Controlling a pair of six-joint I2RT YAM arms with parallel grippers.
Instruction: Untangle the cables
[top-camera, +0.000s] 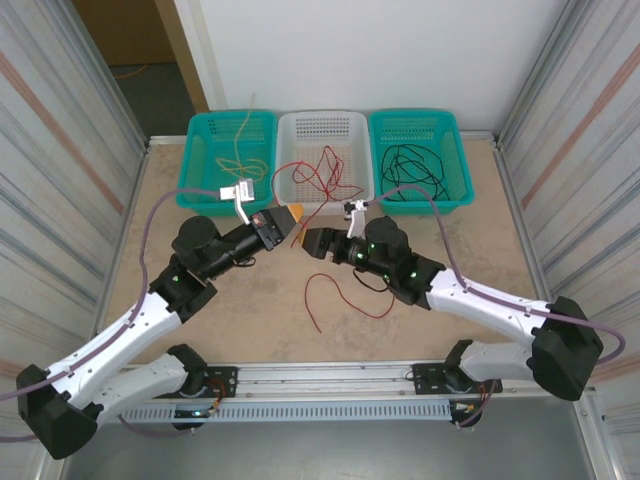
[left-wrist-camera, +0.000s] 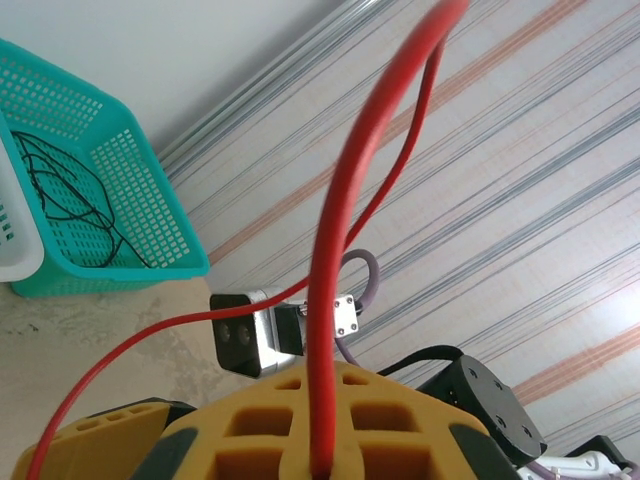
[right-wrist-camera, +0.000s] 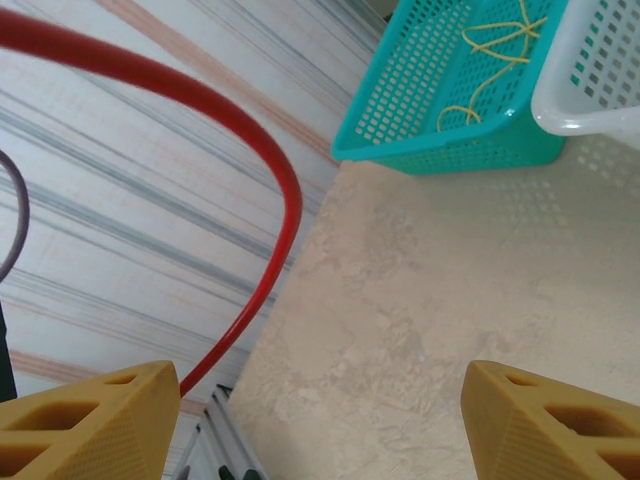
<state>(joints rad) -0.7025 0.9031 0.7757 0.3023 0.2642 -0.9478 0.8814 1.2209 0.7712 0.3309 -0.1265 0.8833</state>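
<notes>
The left gripper (top-camera: 293, 222) has its yellow, waffle-moulded foam pads (left-wrist-camera: 400, 430) pressed together on a glossy red cable (left-wrist-camera: 340, 200), which arches up out of them and out of the left wrist view. The right gripper (right-wrist-camera: 320, 420) stands apart, the same cable (right-wrist-camera: 280, 190) curving past its left pad. Both meet near the middle of the mottled beige worktop (top-camera: 250, 310). A loose red strand (top-camera: 309, 300) curls just nearer. Along the far edge sit perforated plastic baskets: a left teal basket (top-camera: 200, 150) with yellow cables (top-camera: 240, 165), a white basket (top-camera: 362, 150) with red cables (top-camera: 320, 175), and a right teal basket (top-camera: 455, 150) with black cables (top-camera: 410, 165).
</notes>
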